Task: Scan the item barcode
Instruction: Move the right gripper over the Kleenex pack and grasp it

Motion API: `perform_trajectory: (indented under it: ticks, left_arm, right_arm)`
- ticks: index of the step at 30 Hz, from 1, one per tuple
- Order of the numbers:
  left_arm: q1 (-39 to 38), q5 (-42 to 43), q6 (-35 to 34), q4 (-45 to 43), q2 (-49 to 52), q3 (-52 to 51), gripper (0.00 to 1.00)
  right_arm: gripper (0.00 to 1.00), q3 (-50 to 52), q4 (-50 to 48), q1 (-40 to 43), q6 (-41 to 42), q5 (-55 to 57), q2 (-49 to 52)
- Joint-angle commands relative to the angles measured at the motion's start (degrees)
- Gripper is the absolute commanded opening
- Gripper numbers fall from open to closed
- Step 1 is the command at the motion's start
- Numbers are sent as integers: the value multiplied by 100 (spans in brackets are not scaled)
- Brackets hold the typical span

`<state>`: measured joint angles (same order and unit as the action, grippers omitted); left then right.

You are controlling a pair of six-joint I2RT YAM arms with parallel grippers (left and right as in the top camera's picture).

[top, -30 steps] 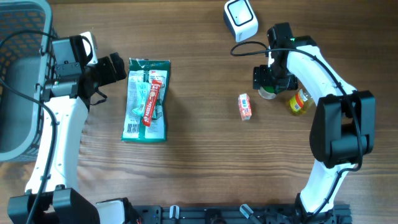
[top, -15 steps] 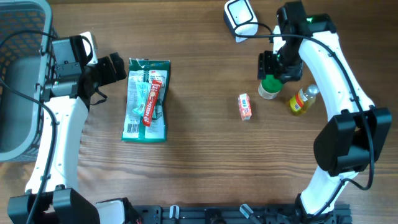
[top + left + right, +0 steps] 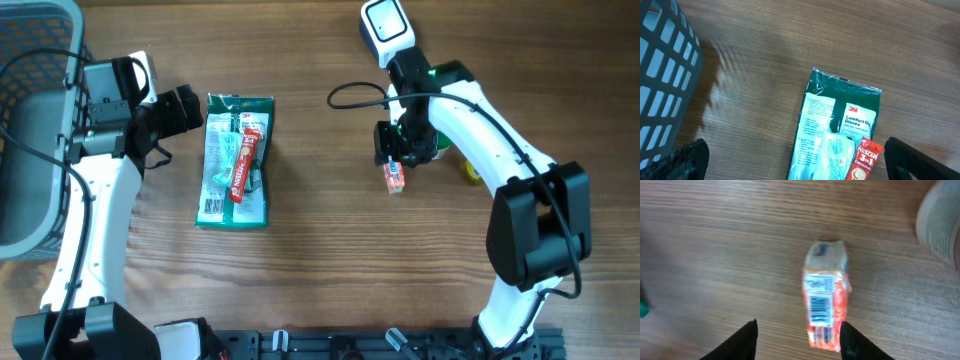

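Right claw [image 3: 797,342] hangs half-open over the small orange packet [image 3: 825,305], nothing gripped; the packet lies flat on the tabletop [image 3: 715,255], barcode up, between the fingers and closer to the right one. Left claw [image 3: 800,167] is spread wide and empty by the green glove pack [image 3: 840,125]

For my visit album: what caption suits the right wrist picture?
Open right end effector straddling an orange packet, barcode up, on the wooden table.
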<state>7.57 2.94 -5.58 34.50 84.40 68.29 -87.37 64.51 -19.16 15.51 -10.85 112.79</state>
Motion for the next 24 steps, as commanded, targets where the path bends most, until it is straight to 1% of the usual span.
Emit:
perform_trajectory:
  ticks: [1,6,11,24]
  left_arm:
    - [22,46,87,0,-83,83,100]
    - [22,46,87,0,-83,83,100]
    - [22,46,87,0,-83,83,100]
    - [22,46,87,0,-83,83,100]
  right_arm:
    - [56,234,-201,-7,258,376,-50]
    - [55,337,-299,-17,256,175,-50]
    - [56,348,-273,-20,243,-494,-50]
    - [57,350,-345,-280,-37,-535,-50]
